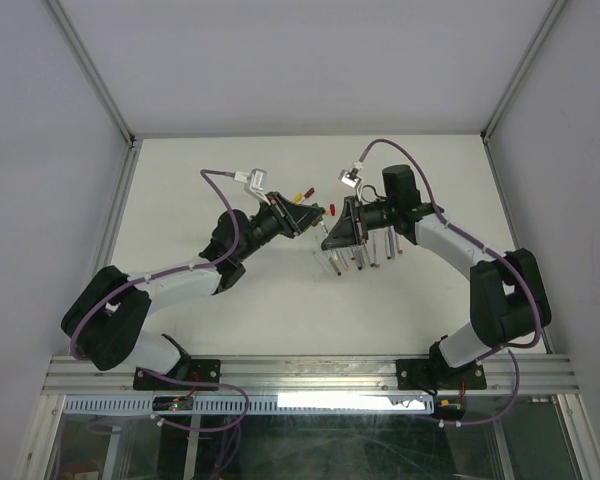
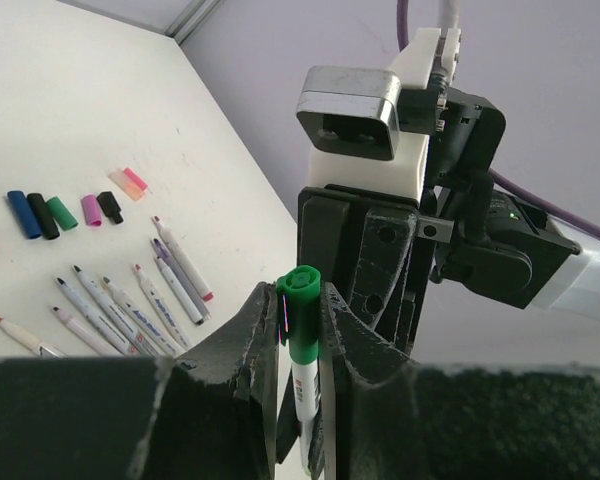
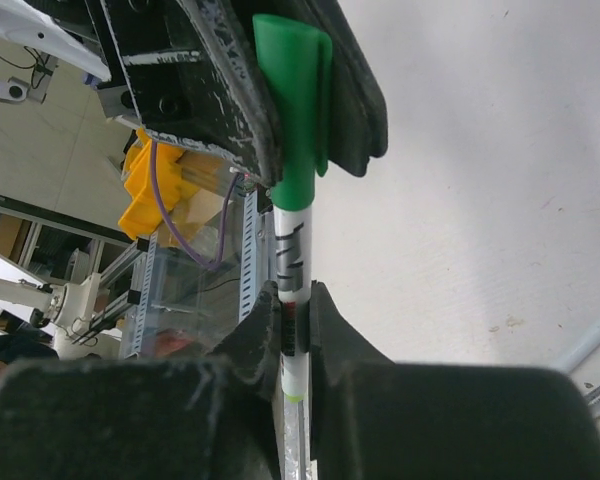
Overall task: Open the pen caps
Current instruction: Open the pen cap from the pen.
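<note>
Green pen (image 3: 292,240), its lower barrel cut off from view, is pinched tight by the right gripper (image 3: 295,320). The left gripper (image 3: 315,150) meets it head-on above the table (image 3: 480,200) and clamps the green cap (image 3: 292,90), which sits on the pen.

A white table (image 1: 230,320) sits boxed in by pale grey walls (image 1: 280,60) on three sides, metal posts (image 1: 90,70) standing in the far corners. An aluminium rail (image 1: 310,372) runs along its near edge.
</note>
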`<state>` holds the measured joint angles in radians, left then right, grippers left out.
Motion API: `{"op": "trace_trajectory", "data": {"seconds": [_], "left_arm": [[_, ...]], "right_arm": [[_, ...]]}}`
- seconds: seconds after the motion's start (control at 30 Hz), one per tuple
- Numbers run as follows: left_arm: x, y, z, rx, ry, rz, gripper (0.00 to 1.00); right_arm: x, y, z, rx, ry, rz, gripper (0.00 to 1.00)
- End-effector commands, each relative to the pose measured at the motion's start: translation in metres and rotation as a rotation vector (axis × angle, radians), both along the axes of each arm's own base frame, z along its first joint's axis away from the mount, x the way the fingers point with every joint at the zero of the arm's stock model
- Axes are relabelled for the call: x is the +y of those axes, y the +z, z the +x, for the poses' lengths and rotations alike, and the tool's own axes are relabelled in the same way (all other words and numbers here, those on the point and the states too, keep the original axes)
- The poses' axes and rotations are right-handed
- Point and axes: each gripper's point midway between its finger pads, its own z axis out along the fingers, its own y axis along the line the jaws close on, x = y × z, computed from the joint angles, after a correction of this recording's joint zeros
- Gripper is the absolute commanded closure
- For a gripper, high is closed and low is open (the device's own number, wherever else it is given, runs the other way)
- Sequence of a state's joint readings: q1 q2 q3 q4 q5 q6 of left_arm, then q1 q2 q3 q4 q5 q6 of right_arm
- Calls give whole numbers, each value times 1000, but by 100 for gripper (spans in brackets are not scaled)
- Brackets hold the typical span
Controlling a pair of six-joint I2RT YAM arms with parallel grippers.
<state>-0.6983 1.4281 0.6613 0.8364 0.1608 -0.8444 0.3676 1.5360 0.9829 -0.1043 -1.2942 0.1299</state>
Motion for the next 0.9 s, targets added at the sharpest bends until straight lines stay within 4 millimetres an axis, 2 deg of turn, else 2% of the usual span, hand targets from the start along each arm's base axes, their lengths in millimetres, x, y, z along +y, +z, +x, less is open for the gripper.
{"op": "trace_trajectory", "data": {"seconds": [0.0,0.1,0.17,0.27,0.37,0.43,0.53,0.63,0.73,0.87], "left_arm": [[7,33,15,-82,27,-26,100],[37,57,46,-112,126,-42,100],[69,77,73,-140,235,-48,100],[112,111,102,-196,390,-67,100],[141,143,114,-255,464,-104,100],[151,158,116,-279,482,-123,100],[160,166,114,-284,496,-104,100],[163,139,108,-210,499,-19,100],[168,83,98,-45,503,74,100],[176,12,72,162,503,139,100]], "right_arm": [[4,15,-1,-61,10,24,100],[8,11,-5,-39,30,14,100],[12,8,-8,-16,50,11,100],[16,3,-11,14,67,-1,100],[20,-5,-13,45,81,-13,100],[23,-11,-12,61,76,-30,100],[27,-34,-6,16,14,-151,100],[29,-66,6,-40,-73,-340,100],[26,-99,18,-42,-131,-528,100],[23,-125,25,-67,-161,-689,100]]}}
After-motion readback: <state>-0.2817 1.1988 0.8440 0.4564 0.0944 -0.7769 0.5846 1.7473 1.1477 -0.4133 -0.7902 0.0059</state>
